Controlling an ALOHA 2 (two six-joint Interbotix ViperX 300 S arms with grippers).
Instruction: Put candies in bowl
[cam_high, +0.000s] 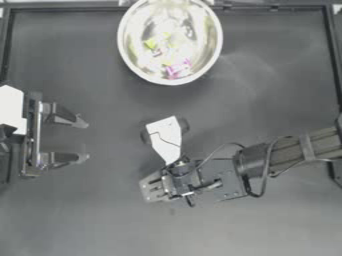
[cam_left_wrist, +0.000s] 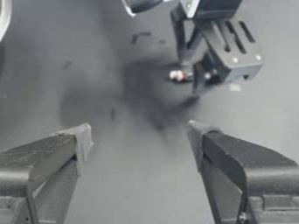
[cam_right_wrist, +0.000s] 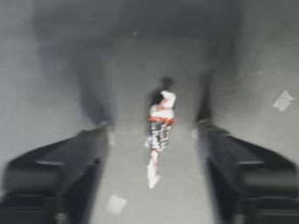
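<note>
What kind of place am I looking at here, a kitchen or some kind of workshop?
Probably a robot test bench, not a kitchen: a bare dark table with a raised border, two robot arms reaching in from its sides, and only a metal bowl and wrapped candies as props.

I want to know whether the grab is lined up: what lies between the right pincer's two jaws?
In the right wrist view, a thin white candy with reddish marks lies on the bare table between the open jaws of the right pincer, touching neither.
</note>
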